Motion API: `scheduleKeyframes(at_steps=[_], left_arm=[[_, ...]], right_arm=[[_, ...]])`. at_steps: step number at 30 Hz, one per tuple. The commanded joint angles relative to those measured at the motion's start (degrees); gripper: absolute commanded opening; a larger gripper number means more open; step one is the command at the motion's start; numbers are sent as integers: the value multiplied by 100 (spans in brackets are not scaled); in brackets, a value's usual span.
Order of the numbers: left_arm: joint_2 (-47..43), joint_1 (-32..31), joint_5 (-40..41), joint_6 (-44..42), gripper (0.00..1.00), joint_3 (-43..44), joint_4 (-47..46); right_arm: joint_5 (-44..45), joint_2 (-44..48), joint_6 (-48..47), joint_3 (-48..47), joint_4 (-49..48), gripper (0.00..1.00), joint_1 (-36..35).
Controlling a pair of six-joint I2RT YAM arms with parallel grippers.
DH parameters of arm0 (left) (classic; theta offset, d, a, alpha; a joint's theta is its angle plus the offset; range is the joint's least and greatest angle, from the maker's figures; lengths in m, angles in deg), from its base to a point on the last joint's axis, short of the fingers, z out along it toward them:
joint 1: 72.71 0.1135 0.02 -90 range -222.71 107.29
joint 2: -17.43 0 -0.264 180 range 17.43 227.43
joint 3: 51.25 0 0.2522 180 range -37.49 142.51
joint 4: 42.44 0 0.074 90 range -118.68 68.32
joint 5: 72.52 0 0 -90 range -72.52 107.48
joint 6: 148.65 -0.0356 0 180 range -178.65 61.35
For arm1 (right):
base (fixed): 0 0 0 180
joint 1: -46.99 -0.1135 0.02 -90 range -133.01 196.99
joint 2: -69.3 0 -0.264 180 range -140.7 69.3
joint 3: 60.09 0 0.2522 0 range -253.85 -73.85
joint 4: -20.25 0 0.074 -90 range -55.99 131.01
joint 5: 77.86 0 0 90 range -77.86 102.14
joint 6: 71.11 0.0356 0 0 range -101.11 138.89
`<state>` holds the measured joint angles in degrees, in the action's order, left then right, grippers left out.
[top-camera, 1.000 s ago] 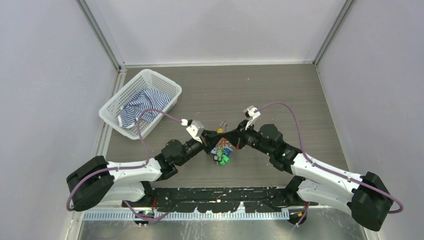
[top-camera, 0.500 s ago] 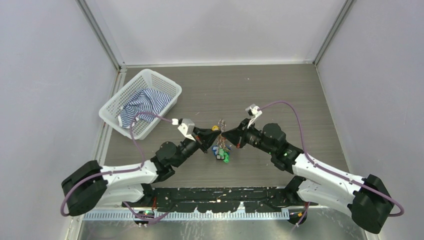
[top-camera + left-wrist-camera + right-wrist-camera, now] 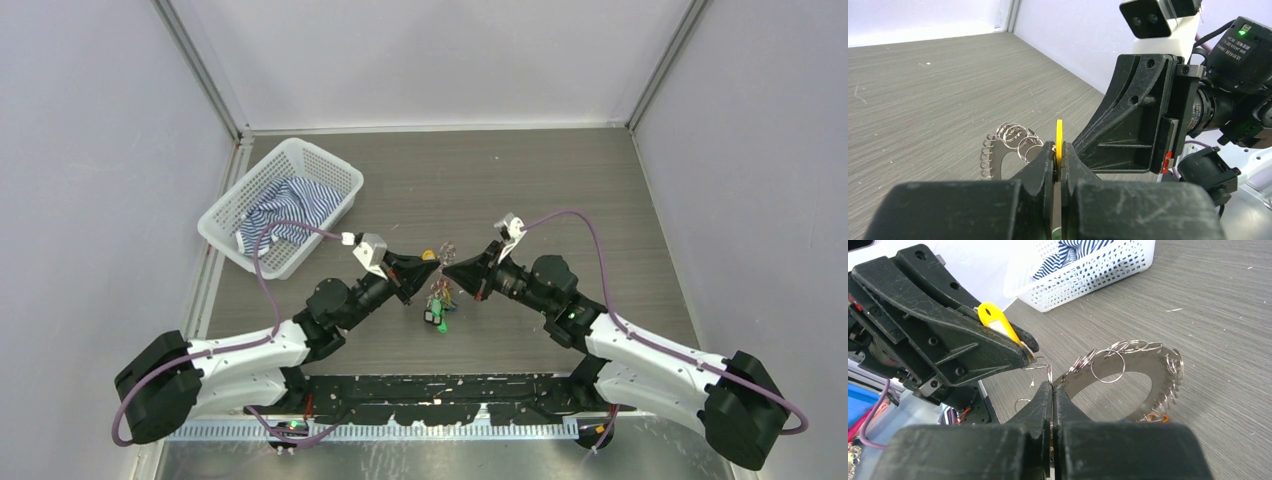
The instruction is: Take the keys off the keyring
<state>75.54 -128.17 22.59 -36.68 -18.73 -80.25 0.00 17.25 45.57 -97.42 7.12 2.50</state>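
Note:
The keyring [image 3: 1162, 371] is a flat silvery ring edged with small wire loops, held in the air between both grippers. It also shows in the left wrist view [image 3: 996, 152]. My right gripper [image 3: 1052, 386] is shut on its near end. My left gripper [image 3: 1058, 150] is shut on a yellow key tag [image 3: 1059, 131], which a thin wire loop joins to the ring. In the top view the left gripper [image 3: 430, 262] and right gripper [image 3: 450, 270] face each other tip to tip. The other keys [image 3: 438, 304] hang below in a coloured bunch.
A white basket [image 3: 222, 236] holding a striped cloth [image 3: 285, 207] stands at the back left, close behind the left arm. It also shows in the right wrist view [image 3: 1098, 271]. The wooden table [image 3: 560, 190] is walled on three sides.
The two grippers have risen slightly, still tip to tip over the keys. The left one pulled back left with the yellow tag; the right one turned slightly. The bunch hangs between them.

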Motion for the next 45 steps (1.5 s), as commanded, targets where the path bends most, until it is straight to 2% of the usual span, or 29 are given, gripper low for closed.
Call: scheduleKeyframes(at_steps=[1, 5, 12, 14, 16, 17, 21, 24, 28, 32, 36, 40, 45], left_arm=[[70, 431, -241, -190, 0, 101, 108], [54, 527, -666, -113, 0, 135, 249], [148, 563, -1073, 45, 0, 171, 232], [201, 576, -1198, 126, 0, 171, 187], [254, 595, -1325, 205, 0, 167, 151], [280, 623, -1400, 279, 0, 159, 89], [553, 953, -1922, 757, 0, 33, -474], [695, 1135, -2346, 937, 0, 53, -654], [763, 1187, -2626, 950, 0, 138, -591], [899, 1244, -3022, 1056, 0, 217, -750], [998, 1257, -3214, 1146, 0, 263, -829], [1044, 1275, -3307, 1220, 0, 272, -925], [1049, 1303, -3483, 1258, 0, 303, -926]], right_arm=[[664, 327, -243, 171, -1145, 8, 255], [801, 445, -117, 587, -1535, 27, 256], [851, 567, 253, 950, -1813, 43, 256], [678, 530, 192, 930, -1829, 40, 258], [483, 419, 191, 859, -1793, 29, 260], [413, 350, 215, 858, -1831, 27, 255], [327, 74, 335, 1230, -2785, 40, 257], [199, 31, 276, 1309, -2909, 46, 257], [73, 306, 141, 1333, -2533, 44, 262], [-214, 545, -285, 996, -1402, 44, 254], [-725, 230, -493, 1065, -1838, 41, 242], [-621, 82, -959, 1384, -2375, 42, -5], [-539, -68, -1404, 1369, -2381, 38, -216]])
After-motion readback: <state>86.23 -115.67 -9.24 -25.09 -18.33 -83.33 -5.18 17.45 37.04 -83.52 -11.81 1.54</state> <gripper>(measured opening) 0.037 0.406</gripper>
